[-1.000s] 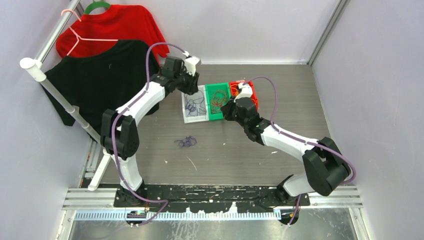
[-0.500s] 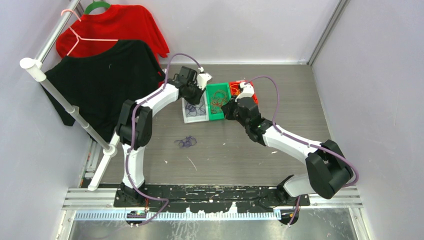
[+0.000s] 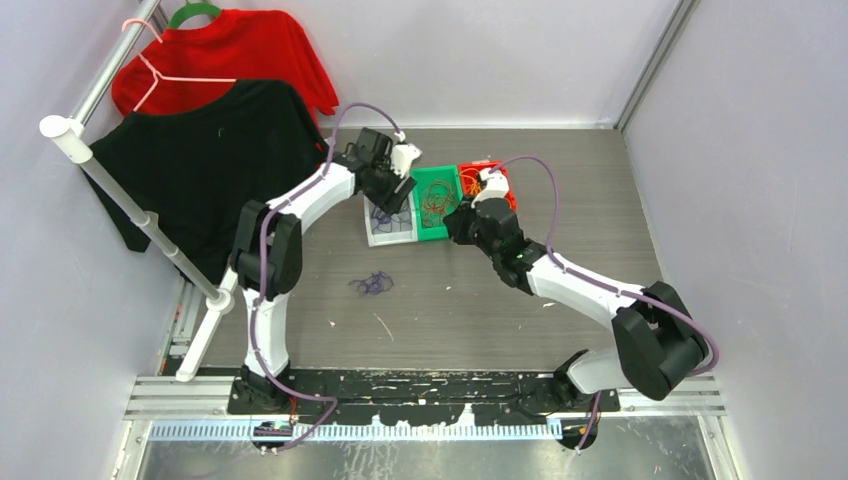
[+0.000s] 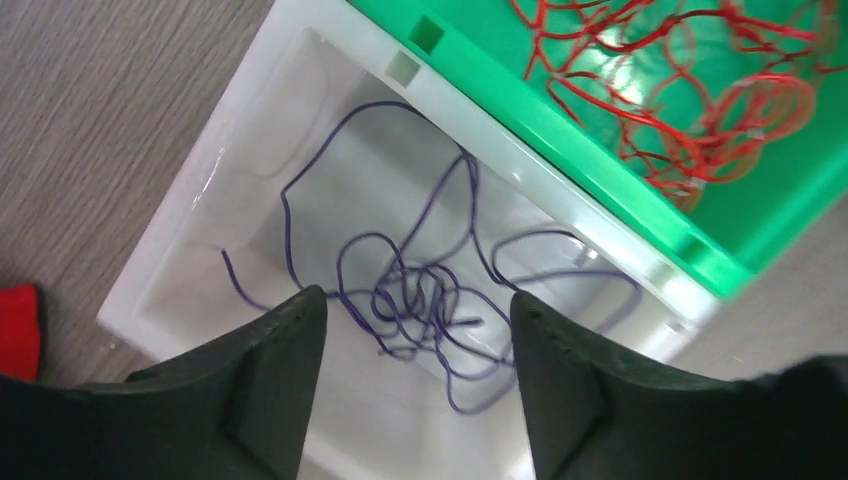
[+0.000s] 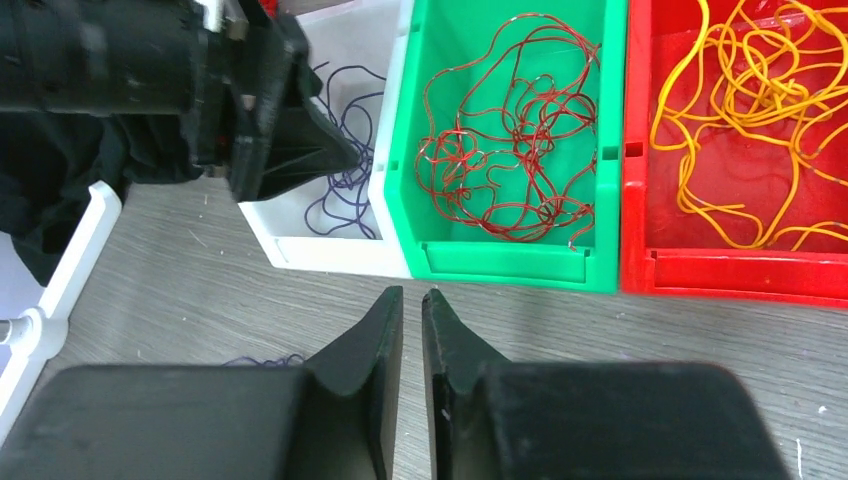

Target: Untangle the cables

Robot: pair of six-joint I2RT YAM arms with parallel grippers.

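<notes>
Purple wires [image 4: 420, 290] lie tangled in a white bin [image 4: 200, 220]. My left gripper [image 4: 415, 310] hangs open and empty just above them; it shows in the top view [image 3: 393, 193]. Red-brown wires [image 5: 510, 140] fill the green bin [image 5: 600, 200] and orange wires [image 5: 750, 120] the red bin [image 5: 740, 265]. My right gripper [image 5: 412, 298] is shut on nothing, well above the table in front of the green bin. A small purple tangle [image 3: 371, 285] lies loose on the table.
The three bins stand side by side mid-table: white [image 3: 390, 237], green [image 3: 436, 232], red [image 3: 503, 183]. A clothes rack [image 3: 120, 190] with a black shirt [image 3: 200, 160] and a red shirt [image 3: 230, 55] stands at the left.
My left gripper has come down over the white bin. The right arm has barely moved.
</notes>
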